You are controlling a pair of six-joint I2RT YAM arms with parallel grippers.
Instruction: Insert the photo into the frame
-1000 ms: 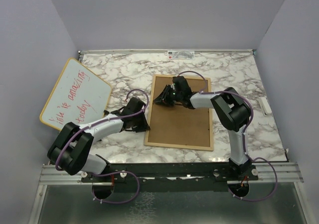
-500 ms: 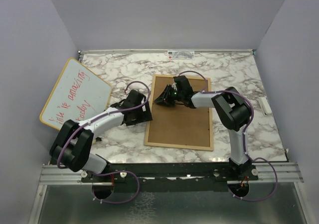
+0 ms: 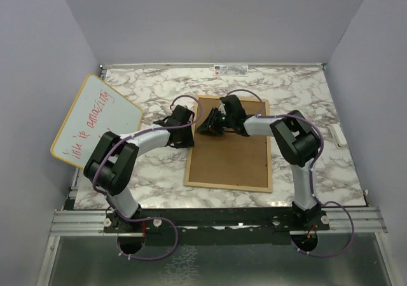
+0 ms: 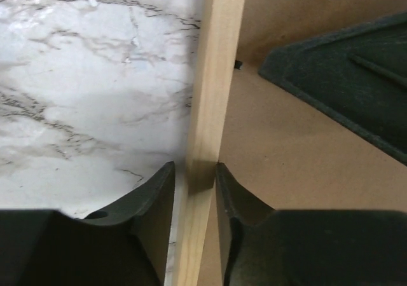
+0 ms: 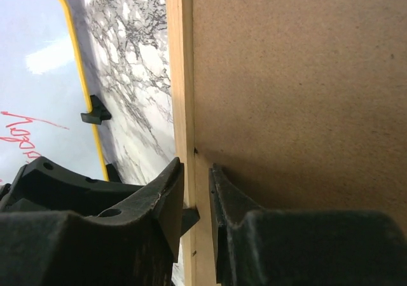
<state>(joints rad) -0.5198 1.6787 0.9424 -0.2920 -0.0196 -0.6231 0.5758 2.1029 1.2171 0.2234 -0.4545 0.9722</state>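
The frame (image 3: pixel 189 165) lies face down on the marble table, its thin light-wood rail (image 4: pixel 213 76) around a brown backing board (image 3: pixel 232 156). The photo is hidden. My left gripper (image 3: pixel 189 135) sits at the frame's left edge; in the left wrist view its jaws (image 4: pixel 194 171) are closing on the rail, one finger on the marble side and one over the backing (image 4: pixel 286 159). My right gripper (image 3: pixel 202 128) is just beyond it on the same edge. Its jaws (image 5: pixel 197 171) are partly open around the rail (image 5: pixel 181 63), with a small black tab (image 5: pixel 189 218) between the fingers.
A round-cornered whiteboard (image 3: pixel 95 117) with red handwriting leans at the left wall, also seen as the whiteboard (image 5: pixel 44 76) in the right wrist view. A small white object (image 3: pixel 337 135) lies at the right edge, and a label strip (image 3: pixel 229 68) runs along the back wall.
My left gripper has moved farther up the frame's left edge toward the right gripper, opening wide on the way and closing on the rail. The right arm has stayed put.
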